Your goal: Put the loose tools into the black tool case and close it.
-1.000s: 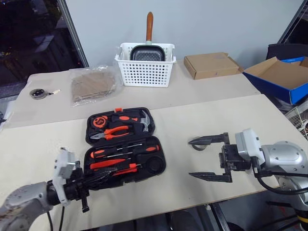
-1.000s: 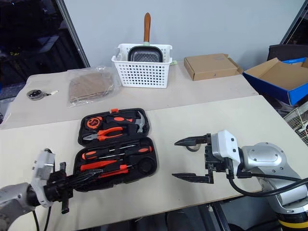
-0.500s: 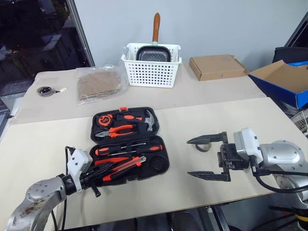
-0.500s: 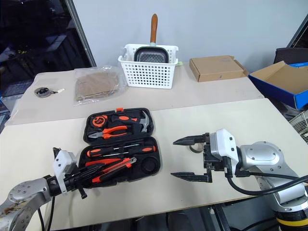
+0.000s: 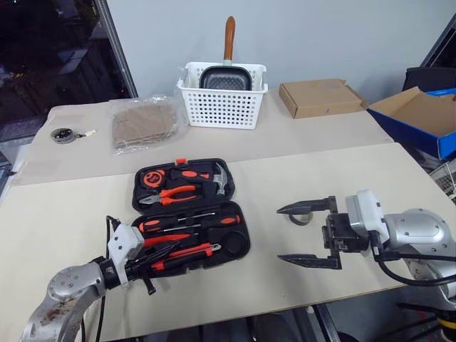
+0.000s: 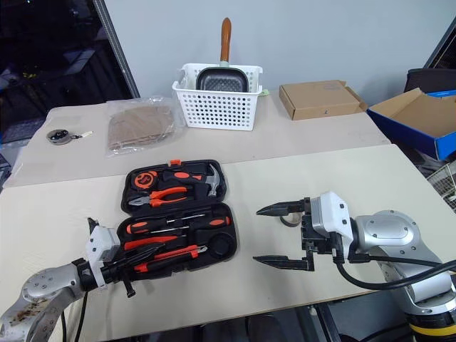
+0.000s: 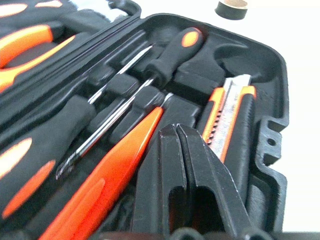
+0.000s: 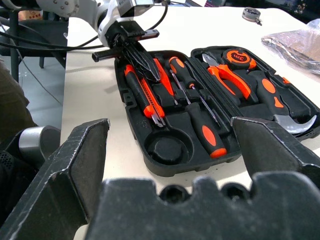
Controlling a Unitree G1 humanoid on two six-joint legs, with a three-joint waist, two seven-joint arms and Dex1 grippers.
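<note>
Nearby, white basket behind black tool case; left claw clenched, right claw spread.

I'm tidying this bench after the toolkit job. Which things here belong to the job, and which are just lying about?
Job:
tool case
utility knife
red screwdriver
two screwdrivers
tape roll

Lying about:
white basket with a pan
cardboard box
blue box
plastic bag
tape measure
</note>
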